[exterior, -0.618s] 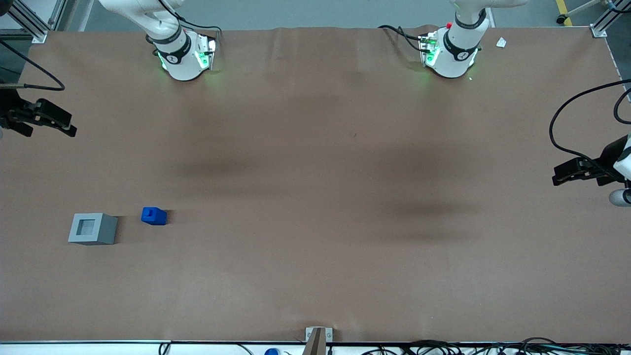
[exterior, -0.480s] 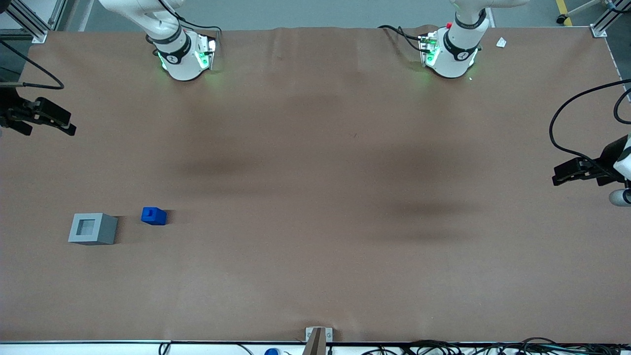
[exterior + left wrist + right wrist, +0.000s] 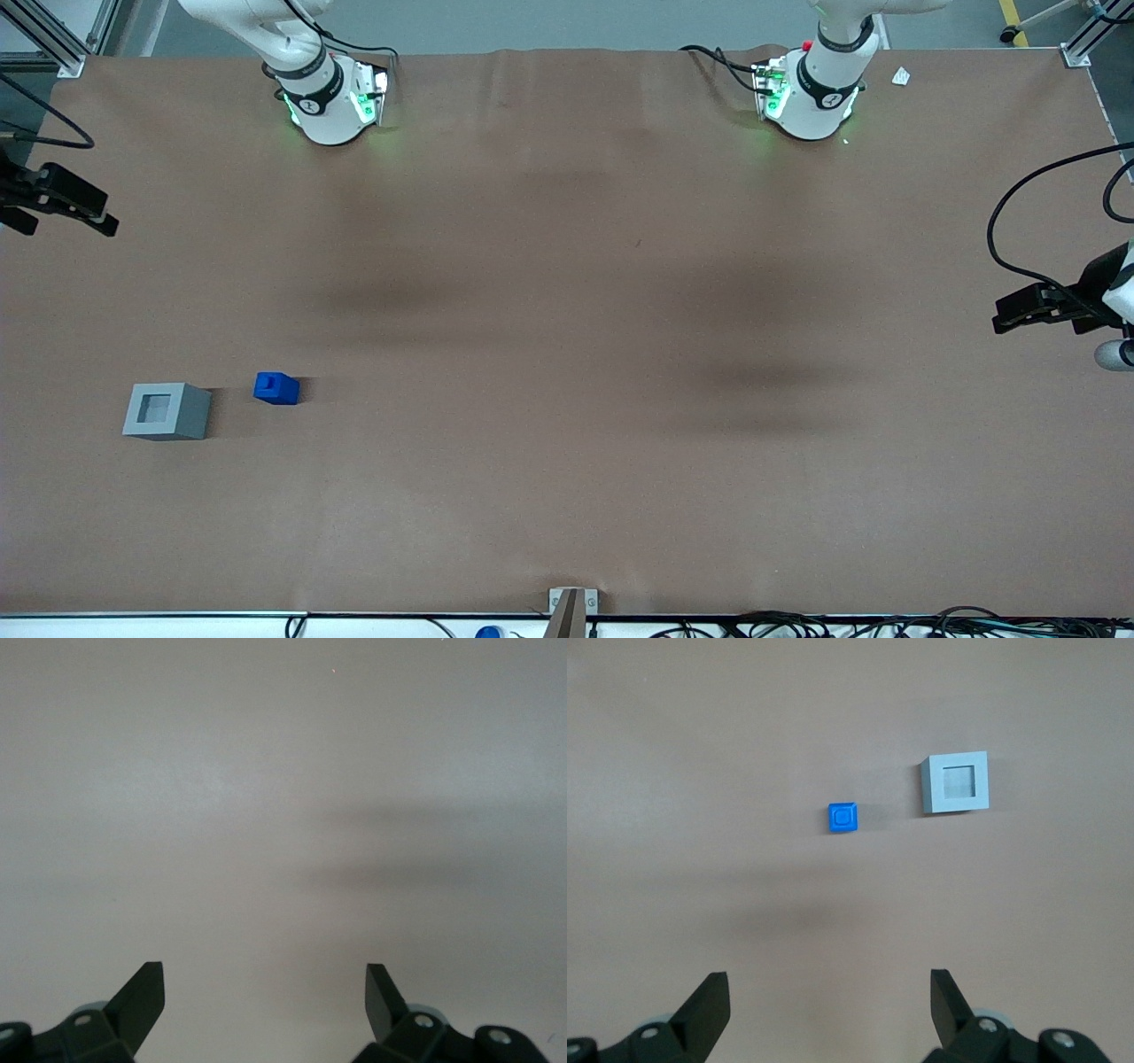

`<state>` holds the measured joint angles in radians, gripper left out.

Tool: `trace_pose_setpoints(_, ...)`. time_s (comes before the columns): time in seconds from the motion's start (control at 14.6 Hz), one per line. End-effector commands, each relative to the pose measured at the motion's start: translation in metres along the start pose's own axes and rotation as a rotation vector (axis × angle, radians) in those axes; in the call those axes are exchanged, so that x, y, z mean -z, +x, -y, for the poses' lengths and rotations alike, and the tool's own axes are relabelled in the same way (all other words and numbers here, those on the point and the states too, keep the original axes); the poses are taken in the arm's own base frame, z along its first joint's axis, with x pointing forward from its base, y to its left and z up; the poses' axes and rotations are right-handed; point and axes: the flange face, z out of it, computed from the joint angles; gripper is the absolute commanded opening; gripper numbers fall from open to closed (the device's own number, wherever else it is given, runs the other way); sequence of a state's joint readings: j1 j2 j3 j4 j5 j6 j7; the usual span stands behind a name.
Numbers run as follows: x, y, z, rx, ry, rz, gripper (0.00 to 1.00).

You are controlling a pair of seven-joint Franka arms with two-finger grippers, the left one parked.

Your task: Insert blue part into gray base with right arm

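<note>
pincer [image 3: 826,1010] spread, high above table [image 3: 567,354] | blue part [image 3: 276,388] beside gray base [image 3: 166,411], apart

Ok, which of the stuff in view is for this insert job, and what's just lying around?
For the job:
blue part, on the table
gray base, beside it, recess empty
right arm's gripper, open, high above both

Lying about:
small white scrap near the parked arm's base
cables along the table's near edge

blue part [image 3: 276,388] beside gray base [image 3: 166,411], gripper [image 3: 60,204] well apart
</note>
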<state>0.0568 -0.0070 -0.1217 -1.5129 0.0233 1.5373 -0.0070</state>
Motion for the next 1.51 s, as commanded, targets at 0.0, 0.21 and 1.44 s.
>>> trace_pose_setpoints(0.0, -0.035, 0.021, -0.001, -0.004, 0.011, 0.005, 1.0)
trace_pose_setpoints(0.21, -0.091, 0.041, 0.003, 0.0, 0.004, 0.044, 1.0)
trace_pose_setpoints(1.44, -0.339, 0.058, 0.024, 0.042, -0.035, 0.041, 0.95)
